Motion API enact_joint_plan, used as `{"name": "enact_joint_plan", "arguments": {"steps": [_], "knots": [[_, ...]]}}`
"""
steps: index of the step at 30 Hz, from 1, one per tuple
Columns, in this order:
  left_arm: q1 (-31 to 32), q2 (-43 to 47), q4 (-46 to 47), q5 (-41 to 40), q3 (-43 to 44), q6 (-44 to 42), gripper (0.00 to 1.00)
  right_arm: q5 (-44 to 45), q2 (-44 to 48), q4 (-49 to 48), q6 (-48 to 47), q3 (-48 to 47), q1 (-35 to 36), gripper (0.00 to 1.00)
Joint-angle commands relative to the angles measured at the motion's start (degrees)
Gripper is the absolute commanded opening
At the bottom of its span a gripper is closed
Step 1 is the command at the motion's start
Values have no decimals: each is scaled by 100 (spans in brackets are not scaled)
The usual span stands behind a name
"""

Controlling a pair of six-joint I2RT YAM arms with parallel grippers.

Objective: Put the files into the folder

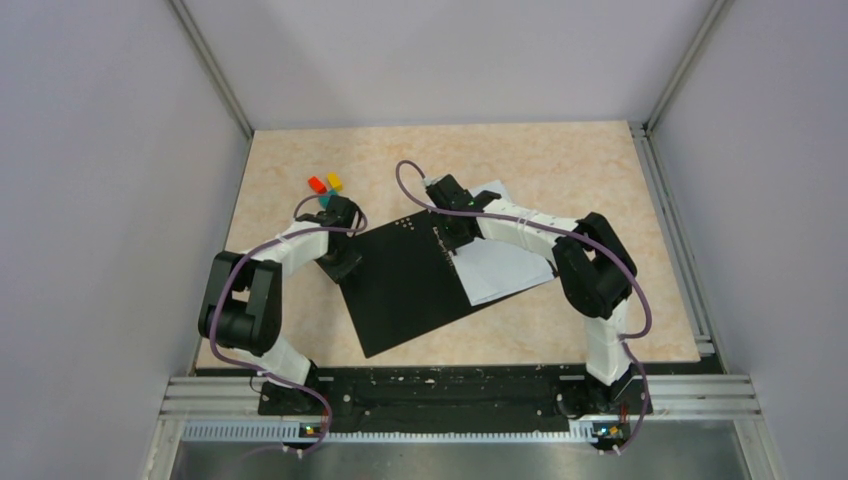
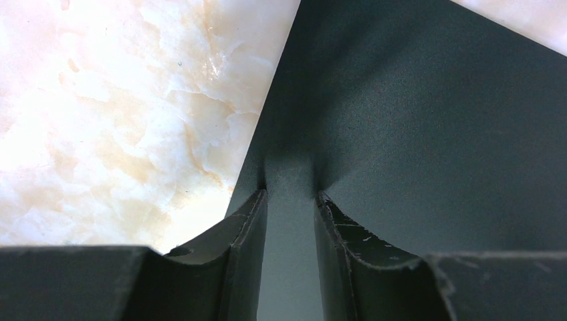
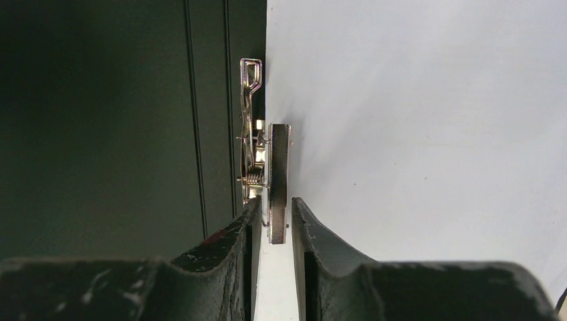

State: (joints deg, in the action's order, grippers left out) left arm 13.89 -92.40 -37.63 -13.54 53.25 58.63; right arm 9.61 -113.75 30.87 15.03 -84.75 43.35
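Note:
The folder (image 1: 410, 290) lies open on the table, black inside up. The white files (image 1: 505, 265) rest on its right half, their left edge at the metal spine clip (image 3: 251, 134). My right gripper (image 1: 452, 235) is down at the spine. Its jaws (image 3: 275, 204) stand close around the clip's upright black lever (image 3: 279, 174), with thin slivers of white either side. White files (image 3: 428, 134) fill the right of that view and the black folder (image 3: 100, 134) the left. My left gripper (image 1: 345, 262) sits at the folder's left edge. Its tips (image 2: 289, 194) rest on the black cover (image 2: 414, 120), slightly apart and holding nothing.
Small red (image 1: 316, 184), yellow (image 1: 335, 182) and teal (image 1: 326, 200) blocks sit just beyond the left gripper. The marbled tabletop (image 1: 560, 160) is walled by grey panels. A metal rail (image 1: 450, 395) with the arm bases runs along the near edge.

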Motion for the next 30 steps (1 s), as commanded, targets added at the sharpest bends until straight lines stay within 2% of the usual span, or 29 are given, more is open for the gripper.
{"name": "enact_joint_plan", "arguments": {"steps": [1,15,30], "knots": [[-75,-395,266,61,-229,157,38,-111,35,-118,-13,88,25,23],[-123,-476,126,63,-145,310,38,-77,251,-141,25,335,24,13],[-145,-552,42,108,-52,436,39,-123,404,-301,78,663,24,13]]}}
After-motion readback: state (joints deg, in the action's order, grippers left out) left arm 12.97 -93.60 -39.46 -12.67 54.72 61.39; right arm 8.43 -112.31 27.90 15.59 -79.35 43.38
